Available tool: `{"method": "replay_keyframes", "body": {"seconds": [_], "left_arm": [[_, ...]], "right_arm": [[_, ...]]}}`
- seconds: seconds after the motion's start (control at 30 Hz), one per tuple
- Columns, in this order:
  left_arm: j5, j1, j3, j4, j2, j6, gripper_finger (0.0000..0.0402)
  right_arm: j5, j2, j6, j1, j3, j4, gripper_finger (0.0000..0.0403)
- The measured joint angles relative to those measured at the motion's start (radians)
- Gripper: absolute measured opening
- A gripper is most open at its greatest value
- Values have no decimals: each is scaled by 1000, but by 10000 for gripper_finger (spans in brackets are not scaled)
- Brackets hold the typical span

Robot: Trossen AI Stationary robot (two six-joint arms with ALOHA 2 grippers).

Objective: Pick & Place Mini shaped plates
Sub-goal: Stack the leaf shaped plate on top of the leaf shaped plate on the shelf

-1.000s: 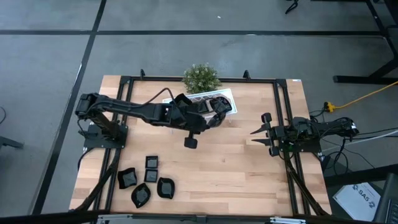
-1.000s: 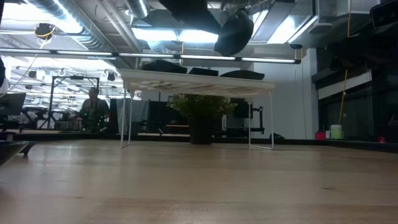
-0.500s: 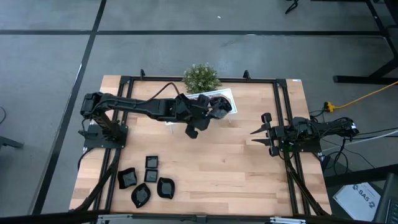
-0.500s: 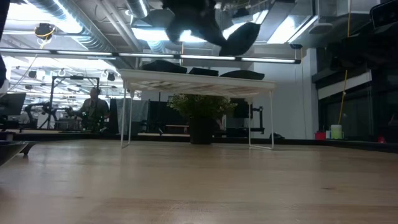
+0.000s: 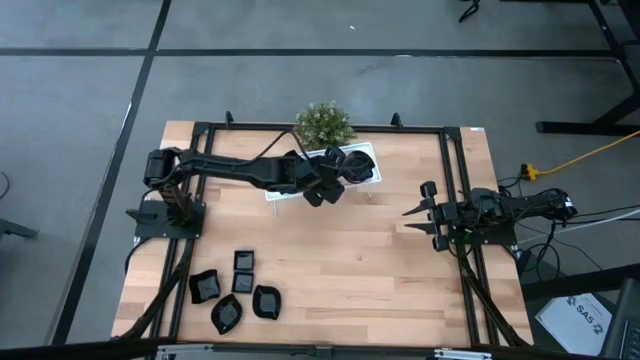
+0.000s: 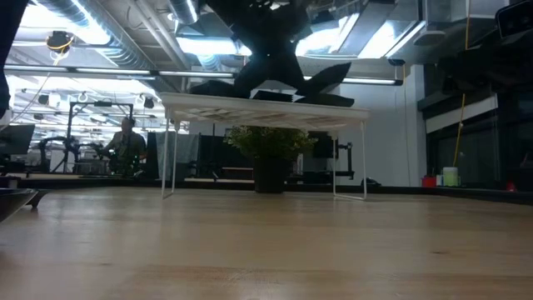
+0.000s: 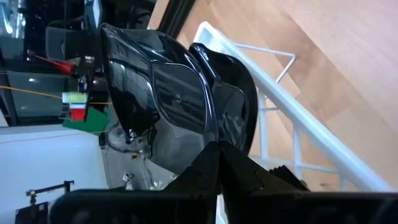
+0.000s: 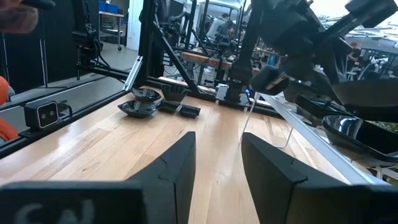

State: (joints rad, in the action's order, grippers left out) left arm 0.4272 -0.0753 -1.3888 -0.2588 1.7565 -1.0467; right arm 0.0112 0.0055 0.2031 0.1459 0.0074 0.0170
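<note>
My left gripper (image 5: 345, 172) reaches over the white rack (image 5: 372, 158) at the far edge of the worktop (image 5: 350, 260), its fingers (image 7: 217, 168) pinched shut on the rim of a glossy black mini plate (image 7: 165, 93) (leaf-like, as far as I can tell). The plate hangs tilted just above the rack's top, with another black dish (image 7: 233, 106) right behind it. More dark dishes (image 6: 216, 87) already lie on the rack's top, seen from worktop height. A small green plant (image 5: 323, 123) stands at the far edge, just beside the rack. Five more mini plates (image 5: 232, 290) sit clustered near the near-left corner of the worktop. My right gripper (image 5: 412, 217) waits by the right edge, well apart from everything, its fingers (image 8: 180, 163) spread apart and holding nothing.
</note>
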Motion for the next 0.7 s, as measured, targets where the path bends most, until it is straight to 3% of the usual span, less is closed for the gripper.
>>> {"method": "replay_keyframes", "body": {"seconds": [0.37, 0.7], "left_arm": [[12, 0, 0, -6, 0, 12, 10], [51, -12, 0, -6, -1, 64, 46]], "right_arm": [[0, 0, 0, 0, 0, 0, 129], [0, 0, 0, 0, 0, 0, 129]]}}
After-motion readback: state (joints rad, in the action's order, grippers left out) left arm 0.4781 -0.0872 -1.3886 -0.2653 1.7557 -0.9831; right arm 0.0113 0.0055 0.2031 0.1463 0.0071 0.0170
